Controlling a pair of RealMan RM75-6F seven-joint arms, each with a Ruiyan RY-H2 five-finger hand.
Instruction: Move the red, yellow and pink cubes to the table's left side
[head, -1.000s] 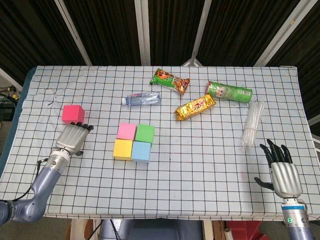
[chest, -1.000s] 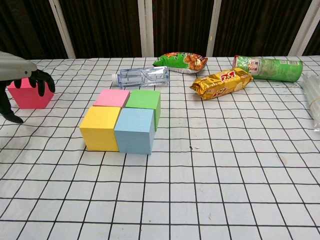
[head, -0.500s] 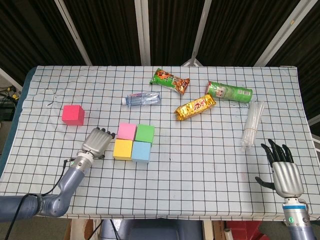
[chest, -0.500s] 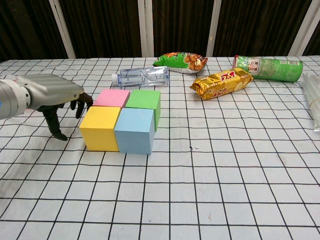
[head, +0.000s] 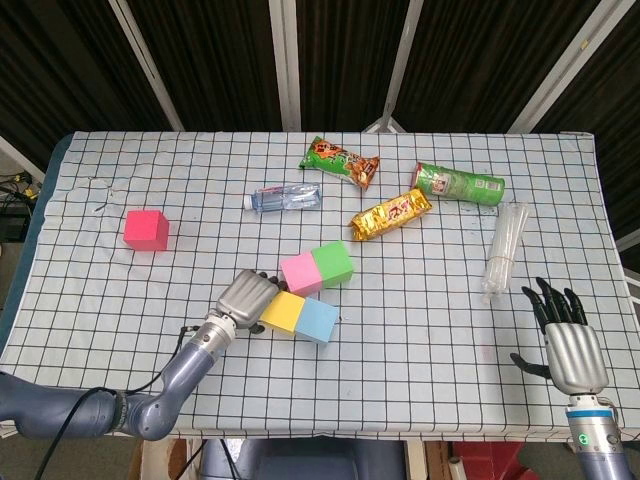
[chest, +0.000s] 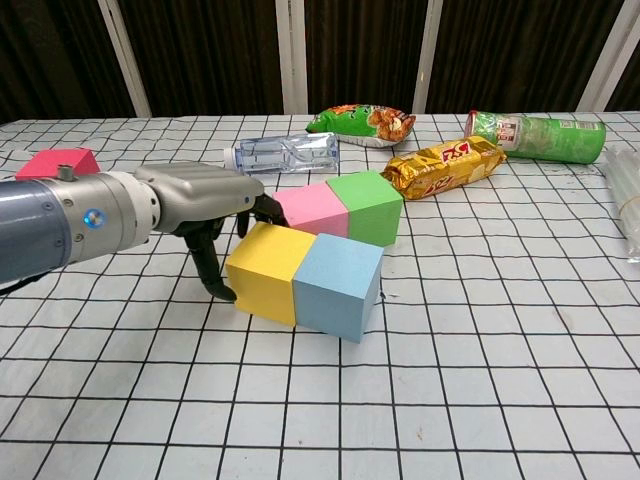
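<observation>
The red cube (head: 146, 229) (chest: 57, 162) stands alone at the table's left. The yellow cube (head: 284, 312) (chest: 270, 272) and pink cube (head: 301, 273) (chest: 312, 208) sit in two pairs at different angles, yellow with a blue cube and pink with a green cube (head: 333, 263), near the table's middle. My left hand (head: 247, 298) (chest: 205, 200) lies against the yellow cube's left side, fingers at its back corner, thumb at its front. It lifts nothing. My right hand (head: 565, 340) hovers at the near right edge, fingers spread and empty.
A water bottle (head: 285, 197) lies behind the cubes. Further back and right are a green snack bag (head: 341, 162), a gold snack bag (head: 390, 214), a green can (head: 460, 184) and a stack of clear cups (head: 504, 248).
My left hand left the red cube, swept right to the four-cube block and shoved it right, splitting it into two pairs. The right hand stayed put.
</observation>
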